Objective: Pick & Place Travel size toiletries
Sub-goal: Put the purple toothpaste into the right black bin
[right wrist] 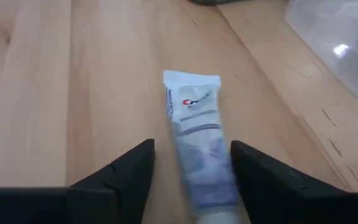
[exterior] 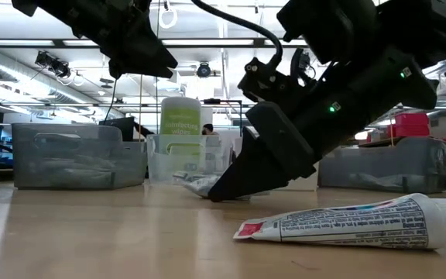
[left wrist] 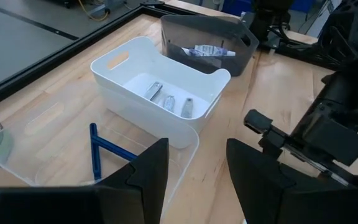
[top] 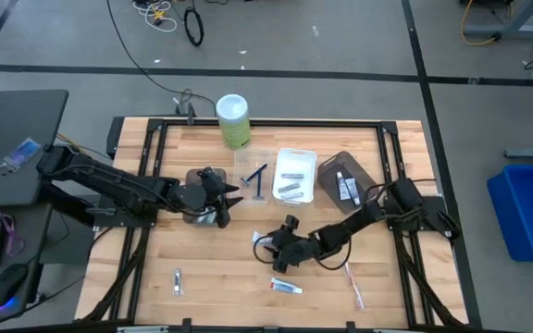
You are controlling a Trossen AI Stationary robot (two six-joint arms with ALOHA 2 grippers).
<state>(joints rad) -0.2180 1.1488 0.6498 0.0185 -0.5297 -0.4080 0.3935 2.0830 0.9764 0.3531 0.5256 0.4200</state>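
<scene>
Grey workshop floor with taped lines surrounds the pale wooden butcher-block tabletop (top: pixel 202 268), where three small trays stand in a row near the far edge: a clear plastic one (top: pixel 254 174) holding a slim blue razor (left wrist: pixel 98 155), a white one (top: pixel 295 175) holding small silver pieces (left wrist: pixel 166 99), and a dark grey one (top: pixel 344 180) holding a mini tube. The step in hand looks like a pick: the right tool (top: pixel 285 242) is down at the tabletop, its two dark fingers spread wide and empty, straddling a white mini toothpaste tube with blue and red print (right wrist: pixel 197 134) that lies flat between them. The next move calls for closing across the tube's narrow body without pushing it away, then lifting it toward a tray. The left tool (left wrist: pixel 194 171) hovers by the clear tray, open and holding nothing. Another toothpaste tube (top: pixel 286 286), a pink toothbrush (top: pixel 354 285) and a small silver piece (top: pixel 177 282) lie loose near the front edge.
</scene>
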